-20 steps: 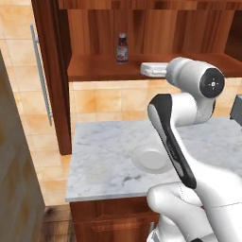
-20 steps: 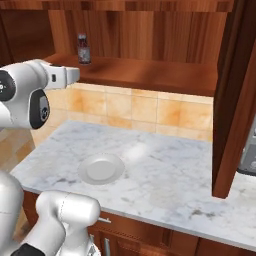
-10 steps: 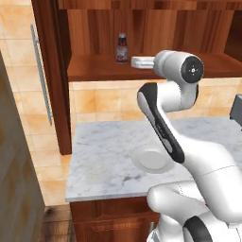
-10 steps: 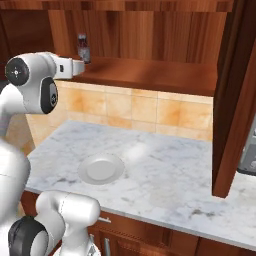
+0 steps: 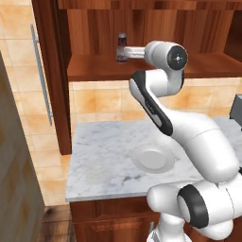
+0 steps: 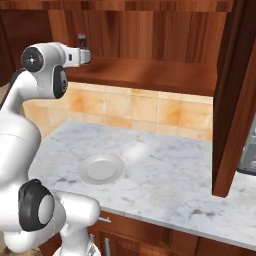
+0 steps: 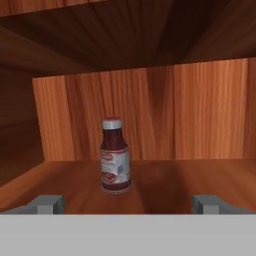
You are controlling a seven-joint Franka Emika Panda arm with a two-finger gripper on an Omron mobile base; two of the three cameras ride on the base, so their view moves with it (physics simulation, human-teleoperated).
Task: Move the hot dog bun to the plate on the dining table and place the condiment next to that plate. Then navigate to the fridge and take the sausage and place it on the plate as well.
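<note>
The condiment (image 7: 115,156), a small bottle with dark red contents, a pale label and a greyish cap, stands upright on a wooden shelf (image 5: 94,67). In the base views the condiment (image 5: 121,48) (image 6: 81,40) is at the left part of that shelf. My gripper (image 7: 128,205) is open, level with the shelf and short of the bottle, which stands ahead between the lines of the two fingertips (image 7: 47,204). My gripper (image 5: 127,53) (image 6: 88,54) holds nothing. The hot dog bun, sausage, dining table and its plate are out of view. Whether the grey panel (image 5: 14,179) at far left is the fridge, I cannot tell.
Below the shelf is a marble counter (image 5: 101,156) backed by orange tiles, with a pale whitish plate (image 5: 152,158) (image 6: 101,168) on it. A wooden upright (image 6: 230,100) bounds the right side, with a grey appliance (image 6: 248,150) beyond. A long bar handle (image 5: 41,75) hangs at left.
The hand has moved forward toward the shelf and now faces the condiment bottle closely. The jaws stayed open and the bottle has not moved.
</note>
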